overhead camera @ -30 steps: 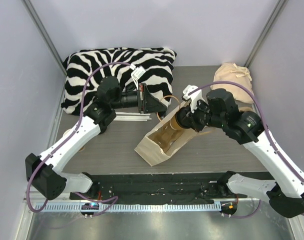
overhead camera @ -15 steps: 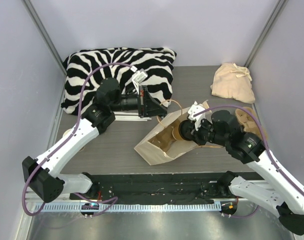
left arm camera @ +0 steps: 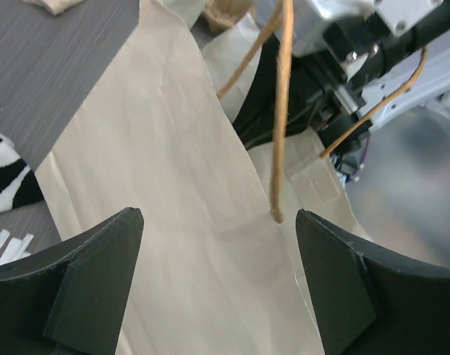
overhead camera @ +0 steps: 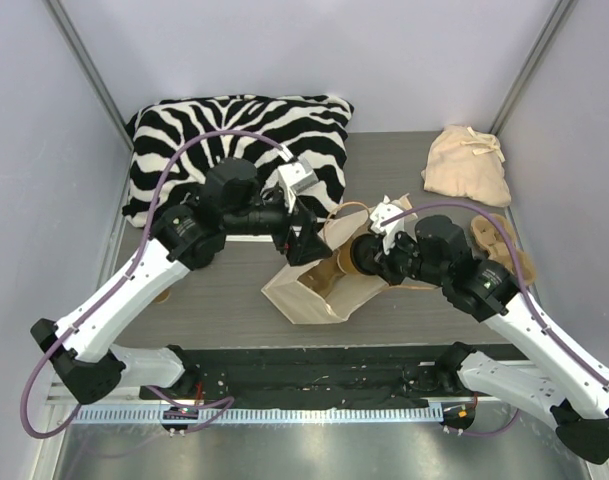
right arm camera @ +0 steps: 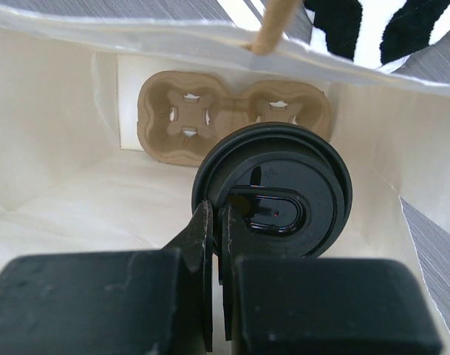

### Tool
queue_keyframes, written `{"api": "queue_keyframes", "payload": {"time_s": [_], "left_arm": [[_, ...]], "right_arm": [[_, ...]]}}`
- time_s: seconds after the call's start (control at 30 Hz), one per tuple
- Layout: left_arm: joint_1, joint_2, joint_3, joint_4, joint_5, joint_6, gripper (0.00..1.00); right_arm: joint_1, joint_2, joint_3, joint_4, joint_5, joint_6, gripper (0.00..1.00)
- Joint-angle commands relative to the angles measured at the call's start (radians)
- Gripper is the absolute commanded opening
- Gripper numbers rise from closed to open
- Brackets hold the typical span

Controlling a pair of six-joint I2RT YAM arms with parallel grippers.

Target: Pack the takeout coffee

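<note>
A paper bag (overhead camera: pixel 302 297) stands upright in the middle of the table, its mouth facing up. My right gripper (right arm camera: pixel 217 214) is shut on the rim of the takeout coffee (right arm camera: pixel 284 196), a brown cup (overhead camera: pixel 361 257) whose black lid faces the wrist camera. The cup sits just inside the bag's mouth. A moulded cup carrier (right arm camera: pixel 232 111) lies on the bag's bottom. My left gripper (left arm camera: pixel 217 244) hangs open over the bag's rim, holding nothing. The bag's twine handle (left arm camera: pixel 281 111) dangles between its fingers and touches neither.
A zebra-striped pillow (overhead camera: pixel 234 125) fills the back left. A beige cloth pouch (overhead camera: pixel 467 165) lies at the back right, and a tan piece (overhead camera: pixel 502 240) lies behind the right arm. Grey walls close both sides.
My left gripper has let go of the bag's handle, opened, and swung nearer over the bag. The right gripper has lowered the cup in the bag's mouth.
</note>
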Motion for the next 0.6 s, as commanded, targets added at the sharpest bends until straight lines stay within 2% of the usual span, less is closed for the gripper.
{"api": "queue_keyframes", "payload": {"time_s": [0.0,0.23,0.37,0.47,0.5,0.57], "left_arm": [[-0.060,0.004,0.039,-0.113,-0.132,0.110,0.91],[-0.149,0.036,0.057,-0.123,-0.331,0.193,0.88],[-0.157,0.090,0.112,-0.131,-0.382,0.192,0.71],[-0.157,0.093,0.103,-0.136,-0.322,0.198,0.42],[-0.157,0.058,0.058,-0.117,-0.305,0.198,0.26],[-0.157,0.014,0.002,-0.045,-0.269,0.201,0.10]], "right_arm": [[0.004,0.000,0.022,0.072,0.007,0.020,0.01],[0.004,0.012,0.025,0.085,0.013,0.027,0.01],[0.002,0.003,0.008,0.085,0.030,0.036,0.01],[0.004,-0.005,-0.001,0.085,0.059,0.033,0.01],[0.004,-0.006,-0.007,0.082,0.067,0.031,0.01],[0.004,-0.018,-0.018,0.088,0.090,0.024,0.01]]}}
